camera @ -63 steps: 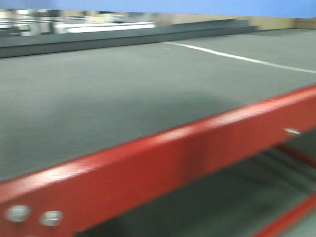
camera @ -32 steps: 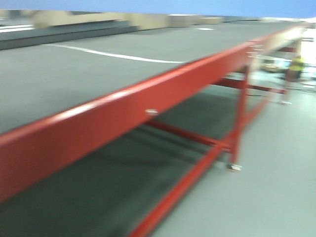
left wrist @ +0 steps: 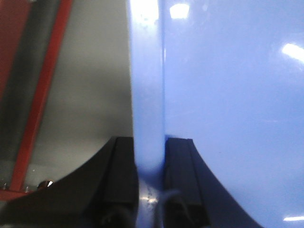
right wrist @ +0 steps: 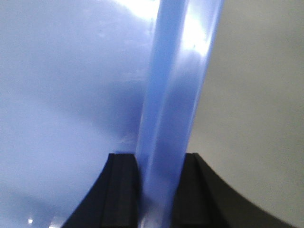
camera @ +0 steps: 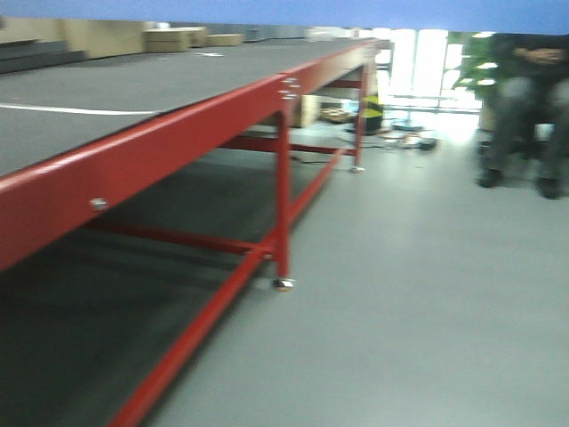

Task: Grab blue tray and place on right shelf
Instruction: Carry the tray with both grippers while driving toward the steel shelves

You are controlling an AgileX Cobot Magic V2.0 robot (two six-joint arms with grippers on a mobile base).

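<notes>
left gripper [left wrist: 149, 159] pinching blue tray [left wrist: 228, 95] rim | right gripper [right wrist: 160, 173] pinching too | risk: bumping red desk [camera: 178, 133] at frame left, tray slipping

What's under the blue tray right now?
Past the rim of the light-blue glossy plastic tray, grey floor and a red metal table frame show below. Directly beneath, the tray itself covers everything.

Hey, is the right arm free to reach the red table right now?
Probably not: the right gripper is shut on the rim of the blue tray, the left gripper likewise; both are occupied.
</notes>
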